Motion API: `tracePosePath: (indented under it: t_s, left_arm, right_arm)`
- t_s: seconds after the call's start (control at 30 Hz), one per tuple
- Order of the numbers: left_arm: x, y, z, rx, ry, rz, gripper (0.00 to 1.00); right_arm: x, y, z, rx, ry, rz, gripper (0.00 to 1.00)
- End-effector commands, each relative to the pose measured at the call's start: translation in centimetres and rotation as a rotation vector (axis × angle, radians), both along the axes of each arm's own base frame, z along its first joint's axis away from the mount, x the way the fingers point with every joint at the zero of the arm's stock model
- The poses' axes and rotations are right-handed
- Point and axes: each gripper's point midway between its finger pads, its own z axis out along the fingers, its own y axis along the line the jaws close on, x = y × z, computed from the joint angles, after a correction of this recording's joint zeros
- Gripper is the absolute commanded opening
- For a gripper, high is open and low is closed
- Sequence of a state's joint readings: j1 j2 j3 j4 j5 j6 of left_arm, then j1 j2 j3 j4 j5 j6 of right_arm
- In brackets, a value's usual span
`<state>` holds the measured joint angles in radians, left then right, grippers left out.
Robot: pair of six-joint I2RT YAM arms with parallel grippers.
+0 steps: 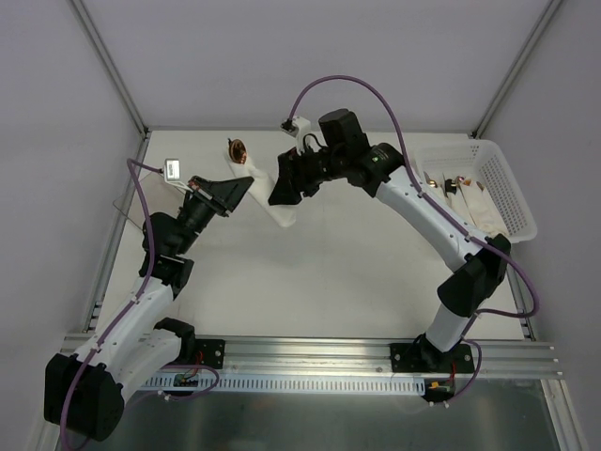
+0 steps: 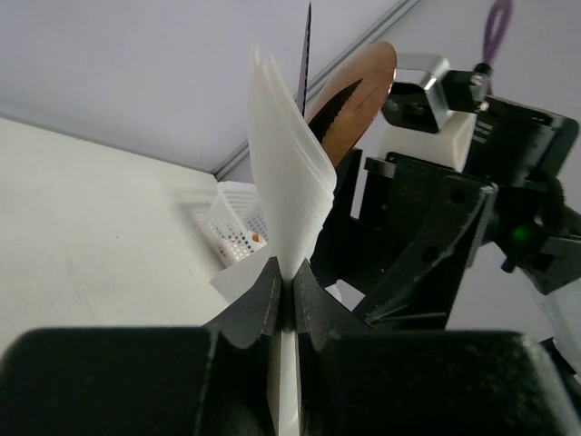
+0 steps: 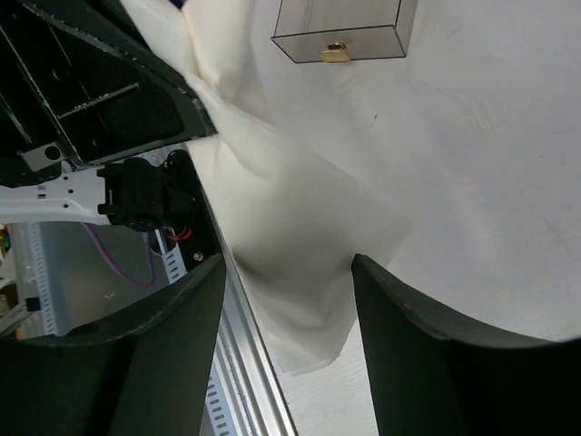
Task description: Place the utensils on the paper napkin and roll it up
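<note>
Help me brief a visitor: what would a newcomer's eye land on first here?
The white napkin, pinched in the shut left gripper toward the far middle of the table, with a brown spoon and a serrated knife poking out past it. The right gripper stands open right beside the napkin. A white basket sits at the far right.

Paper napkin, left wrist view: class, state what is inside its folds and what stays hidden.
A spoon bowl and a thin serrated blade stick out above the paper napkin; the folds cover their handles.
</note>
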<state>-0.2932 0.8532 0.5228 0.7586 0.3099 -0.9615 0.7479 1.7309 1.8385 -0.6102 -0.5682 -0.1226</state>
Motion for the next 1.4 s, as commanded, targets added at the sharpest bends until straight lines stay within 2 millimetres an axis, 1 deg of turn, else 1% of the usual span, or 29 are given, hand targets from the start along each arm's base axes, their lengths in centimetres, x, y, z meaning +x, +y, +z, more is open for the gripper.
tracePosePath:
  t_s: [0.0,0.03,0.07,0.2,0.23,0.4,0.7,0.83,1.1,1.13,1.3,1.33,1.37]
  left_arm:
    - [-1.7,-0.3,3.6,-0.063,-0.140,-0.058,0.00]
    - [-1.7,-0.4,3.3,-0.070,-0.133,-0.067,0.00]
    - [-1.8,-0.4,3.7,-0.081,-0.149,-0.070,0.00]
    - [-1.9,-0.6,3.8,-0.097,-0.154,-0.093,0.00]
    - [-1.9,-0.8,3.8,-0.098,-0.150,-0.101,0.00]
    - [-1.7,-0.8,3.8,-0.101,-0.148,-0.101,0.00]
    - [-1.5,-0.7,3.6,-0.101,-0.139,-0.095,0.00]
    - [-1.4,-0.8,3.5,-0.100,-0.134,-0.091,0.00]
    - [-1.2,-0.8,3.6,-0.096,-0.130,-0.091,0.00]
    - [-1.1,-0.8,3.6,-0.094,-0.129,-0.091,0.00]
    - [-1.0,-0.9,3.4,-0.083,-0.121,-0.090,0.00]
    - [-1.0,-0.9,3.4,-0.083,-0.121,-0.090,0.00]
    - [-1.0,-0.9,3.3,-0.080,-0.119,-0.091,0.00]
  right_arm:
    - [-0.2,0.3,1.3,0.113,0.097,0.041,0.61]
    - [-0.4,0.5,1.8,0.149,0.115,0.064,0.60]
    - [-0.1,0.2,2.0,0.164,0.148,0.051,0.59]
    - [0.0,0.1,2.0,0.208,0.228,0.070,0.56]
    - [-0.3,0.2,2.4,0.232,0.232,0.097,0.54]
    - [-0.8,0.0,3.3,0.278,0.266,0.123,0.52]
    - [-1.7,-0.1,3.4,0.304,0.298,0.154,0.47]
    - [-2.1,-0.2,3.7,0.318,0.306,0.168,0.42]
    - [-2.7,0.0,3.0,0.306,0.323,0.180,0.33]
    - [-2.7,0.0,2.9,0.305,0.324,0.180,0.29]
    - [-3.2,0.1,2.9,0.306,0.337,0.196,0.17]
    - [-3.4,0.2,2.9,0.306,0.340,0.201,0.09]
    - [-3.4,0.2,2.9,0.306,0.341,0.202,0.05]
